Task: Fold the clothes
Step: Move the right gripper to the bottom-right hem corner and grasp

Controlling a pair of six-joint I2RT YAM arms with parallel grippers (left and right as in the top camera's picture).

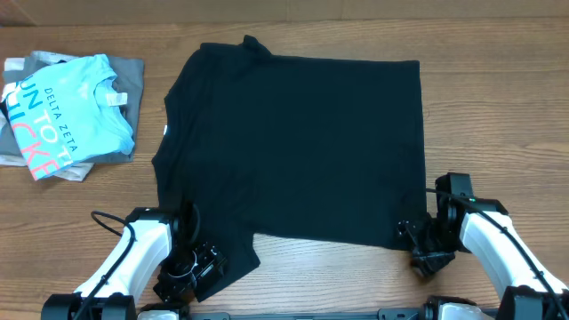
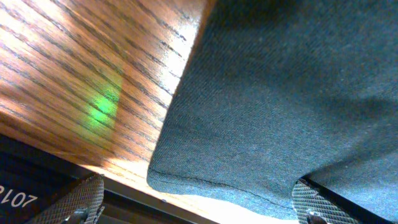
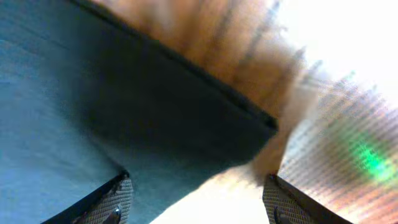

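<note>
Plain black soft-fabric short-sleeved T-shirt (image 1: 293, 142) lies spread flat on the brown wooden table (image 1: 498, 107). Left gripper (image 2: 199, 202) gapes wide over its near-left corner; right gripper (image 3: 196, 199), blurred, seemingly straddles the near-right corner, unclamped

Bare table (image 1: 498, 107) right of black T-shirt (image 1: 293, 147); pile (image 1: 67, 111) left

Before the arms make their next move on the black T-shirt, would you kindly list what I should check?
1. The black T-shirt lies spread on the table: ok.
2. The left gripper is open, a shirt corner between its fingers: ok.
3. The right gripper straddles the hem corner: ok.
4. Right grip shut on fabric: not ok.
5. Single layer caught: cannot tell.
6. The light-blue T-shirt lies apart from it: ok.
</note>
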